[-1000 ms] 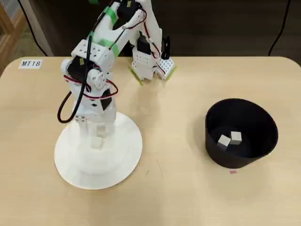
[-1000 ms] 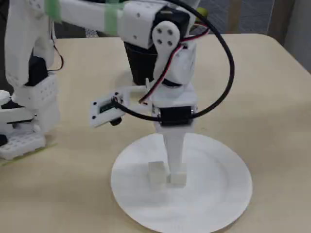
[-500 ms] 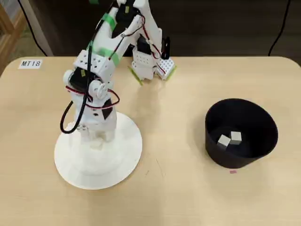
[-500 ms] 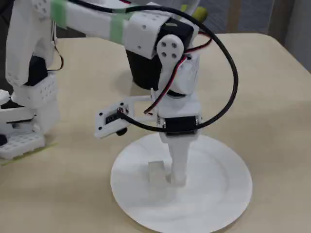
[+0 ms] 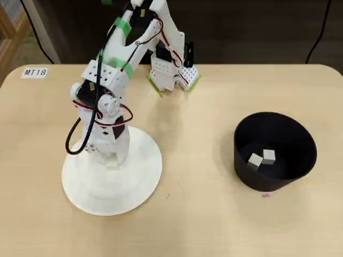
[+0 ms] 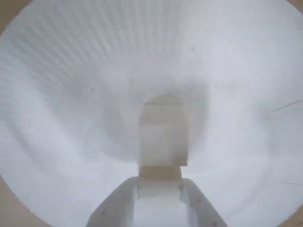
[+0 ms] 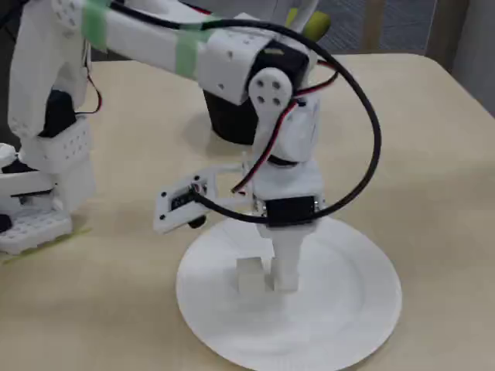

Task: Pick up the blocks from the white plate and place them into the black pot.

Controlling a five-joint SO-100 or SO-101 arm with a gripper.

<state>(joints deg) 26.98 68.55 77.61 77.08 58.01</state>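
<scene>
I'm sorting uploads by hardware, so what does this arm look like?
The arm is white printed plastic with black servo motors, green tape bands around its upper link, and a thick black cable looping beside red wires. The gripper has plain white fingers. A small camera board sticks out beside the wrist.

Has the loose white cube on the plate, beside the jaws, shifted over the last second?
No. In the fixed view the small white cube sits at the same spot relative to the large round white plate's rim; only the gripper moved.

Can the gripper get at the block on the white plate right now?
Probably yes: the gripper is down on the white plate, a block already sits between its fingers in the wrist view.
</scene>
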